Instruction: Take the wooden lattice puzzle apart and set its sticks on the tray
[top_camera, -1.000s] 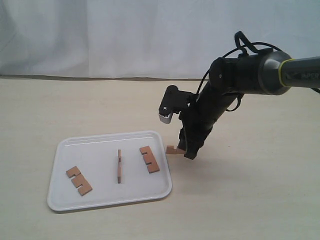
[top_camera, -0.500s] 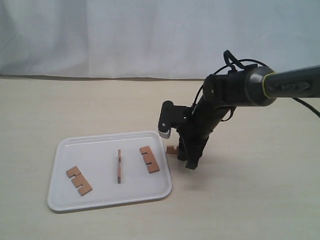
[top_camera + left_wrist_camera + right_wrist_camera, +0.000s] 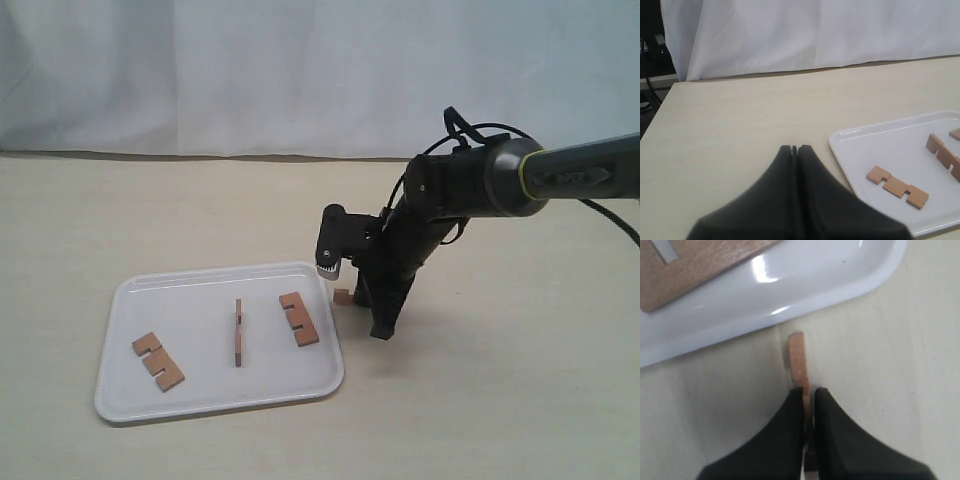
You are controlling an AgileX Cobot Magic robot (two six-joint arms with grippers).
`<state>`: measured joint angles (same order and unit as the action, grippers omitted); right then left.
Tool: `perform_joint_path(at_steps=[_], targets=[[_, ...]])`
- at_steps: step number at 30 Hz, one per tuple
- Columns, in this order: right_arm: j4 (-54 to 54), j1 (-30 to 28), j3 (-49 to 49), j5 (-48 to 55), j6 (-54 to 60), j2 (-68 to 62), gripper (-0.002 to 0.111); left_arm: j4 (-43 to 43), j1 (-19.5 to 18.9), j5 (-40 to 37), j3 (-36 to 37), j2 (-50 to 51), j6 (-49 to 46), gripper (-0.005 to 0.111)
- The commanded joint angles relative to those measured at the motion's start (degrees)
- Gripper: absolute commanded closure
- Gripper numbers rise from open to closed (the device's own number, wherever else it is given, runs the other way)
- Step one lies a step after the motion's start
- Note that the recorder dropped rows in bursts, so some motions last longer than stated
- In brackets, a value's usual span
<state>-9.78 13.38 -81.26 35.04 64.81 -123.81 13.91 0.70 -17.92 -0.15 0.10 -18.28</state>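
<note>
- My right tool (image 3: 807,392) is pinching the fourth stick (image 3: 798,357) on its edge, jaws squeezed around its middle.
- That stick is just off the tray (image 3: 200,300), at roughly 2 o'clock from the tray's middle in the exterior view. One end is just beside the rim, with a sliver of tabletop (image 3: 500,400) between them. Can't tell if it touches the tabletop.
- On the tray there's a flat stick (image 3: 158,361) at 8 o'clock, an edge-up stick (image 3: 239,333) near the middle and a second flat stick (image 3: 299,319) at 3 o'clock, none touching.
- Only the raised rim sits between the fourth stick and the tray floor.
- My left tool (image 3: 794,148) is pressed together on nothing, over bare tabletop near a tray corner. Only its own wrist view shows it.
- The exterior view hides most of the fourth stick behind my arm (image 3: 440,200). The right wrist view shows the pinch clearly.
- White cloth (image 3: 250,70) hangs behind, at 12 o'clock.
</note>
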Motion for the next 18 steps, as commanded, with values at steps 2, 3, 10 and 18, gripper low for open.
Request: perform_joint_path(at_steps=[2,3,10,18], targets=[[-2.51,0.06,0.27,0.56,-1.65,5.15,0.104,0.11,-0.15,0.3,0.15,-0.1,0.08,0.107],[-3.43,0.06,0.27,1.09,-1.52,6.11,0.104,0.11,-0.15,0.3,0.15,-0.1,0.08,0.107],[-14.75,3.42,0.27,0.83,-1.41,9.44,0.104,0.11,-0.15,0.3,0.15,-0.1,0.08,0.107],[-18.68,19.19,0.27,-9.2,-11.27,8.89,0.104,0.11,-0.15,0.3,0.15,-0.1,0.08,0.107]])
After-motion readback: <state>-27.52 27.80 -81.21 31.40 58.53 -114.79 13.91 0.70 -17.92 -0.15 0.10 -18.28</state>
